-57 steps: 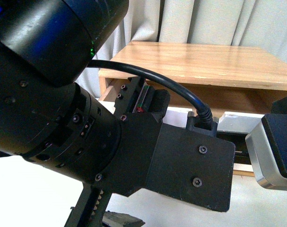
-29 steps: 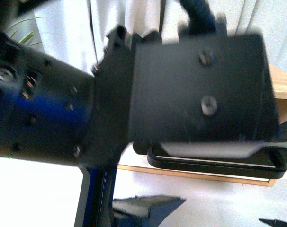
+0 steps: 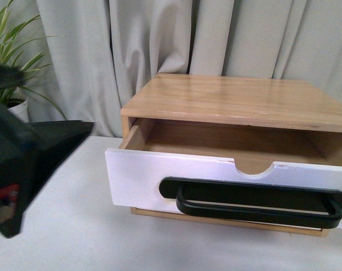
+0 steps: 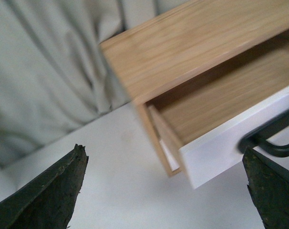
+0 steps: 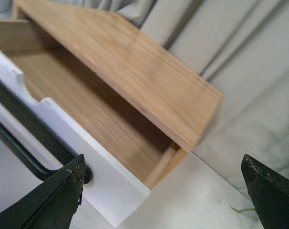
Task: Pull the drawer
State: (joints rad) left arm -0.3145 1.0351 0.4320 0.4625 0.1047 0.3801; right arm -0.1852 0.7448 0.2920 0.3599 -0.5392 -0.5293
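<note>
The drawer (image 3: 137,180) stands pulled out of the wooden cabinet (image 3: 233,99), showing its white front, its long black bar handle (image 3: 255,206), a half-round notch (image 3: 255,167) and light wood inside. A blurred black part of my left arm (image 3: 24,164) fills the front view's left edge, apart from the drawer. My left gripper (image 4: 162,157) is open and holds nothing, off the drawer front's (image 4: 230,148) left corner. My right gripper (image 5: 162,164) is open too, off the other corner of the drawer front (image 5: 101,186), with the handle (image 5: 25,143) to one side.
The cabinet rests on a white table (image 3: 75,226). A potted plant (image 3: 13,68) stands at the back left, in front of a grey curtain (image 3: 103,56) that runs behind everything.
The black arm that covered most of the front view has swung off to the left edge, uncovering the drawer. The handle sits where it was half a second ago.
</note>
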